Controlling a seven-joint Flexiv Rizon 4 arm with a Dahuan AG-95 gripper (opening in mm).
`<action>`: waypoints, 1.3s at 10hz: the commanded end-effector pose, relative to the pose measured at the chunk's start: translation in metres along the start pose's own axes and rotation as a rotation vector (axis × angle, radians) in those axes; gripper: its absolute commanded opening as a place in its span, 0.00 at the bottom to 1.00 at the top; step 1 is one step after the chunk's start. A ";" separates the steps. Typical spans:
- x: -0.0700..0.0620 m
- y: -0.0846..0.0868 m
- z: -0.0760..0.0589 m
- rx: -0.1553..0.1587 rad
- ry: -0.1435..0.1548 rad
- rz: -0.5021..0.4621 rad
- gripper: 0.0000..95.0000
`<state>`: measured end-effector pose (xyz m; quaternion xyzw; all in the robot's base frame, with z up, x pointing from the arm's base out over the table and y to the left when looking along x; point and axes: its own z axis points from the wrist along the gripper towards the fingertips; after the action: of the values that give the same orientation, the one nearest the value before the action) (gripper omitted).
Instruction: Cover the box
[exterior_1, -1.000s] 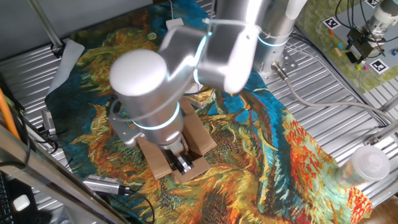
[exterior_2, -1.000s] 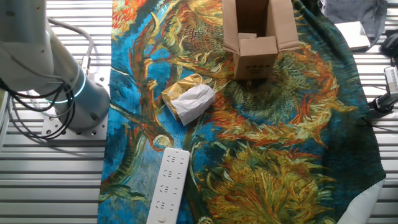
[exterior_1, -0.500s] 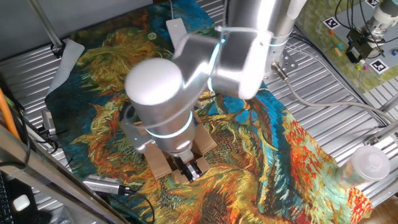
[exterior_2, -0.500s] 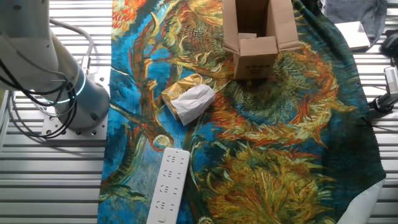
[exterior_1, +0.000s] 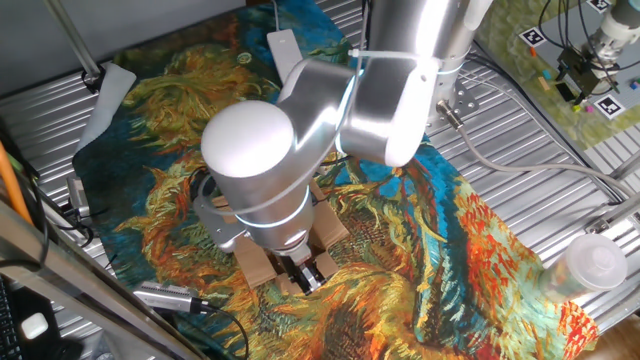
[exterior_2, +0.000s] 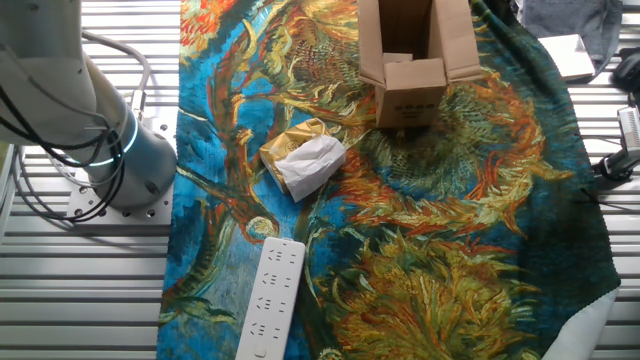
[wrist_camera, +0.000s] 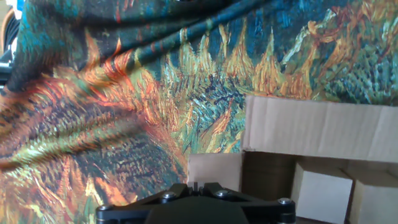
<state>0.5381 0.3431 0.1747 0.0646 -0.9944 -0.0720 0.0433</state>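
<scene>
- My arm (exterior_1: 300, 130) has swung forward and toward the near edge over the last second, then nearly settled; between half a second ago and now I read only a slight drift, so I judge the approach is almost done.
- The patterned cloth (exterior_2: 480, 250) on the surface looks unmoved, as do the wrapper (exterior_2: 305, 160) and the power strip (exterior_2: 268, 298).
- The box (exterior_2: 415, 60) sits where it was, at the far edge of the cloth in the other fixed view, flaps out and top open. Nothing is covered yet.
- My end effector (exterior_1: 305, 270) now hangs at the box's near edge, just above a splayed flap (wrist_camera: 320, 127), which shows at the bottom centre of the hand view.
- Its fingers are in sight at the bottom of the hand view, and they are closed.
</scene>
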 end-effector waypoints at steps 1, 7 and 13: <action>-0.001 0.000 0.001 0.006 0.013 -0.021 0.00; -0.001 0.000 0.001 -0.013 0.001 -0.206 0.00; -0.001 0.035 -0.009 0.001 0.048 -0.142 0.00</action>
<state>0.5352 0.3719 0.1871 0.1601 -0.9820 -0.0724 0.0691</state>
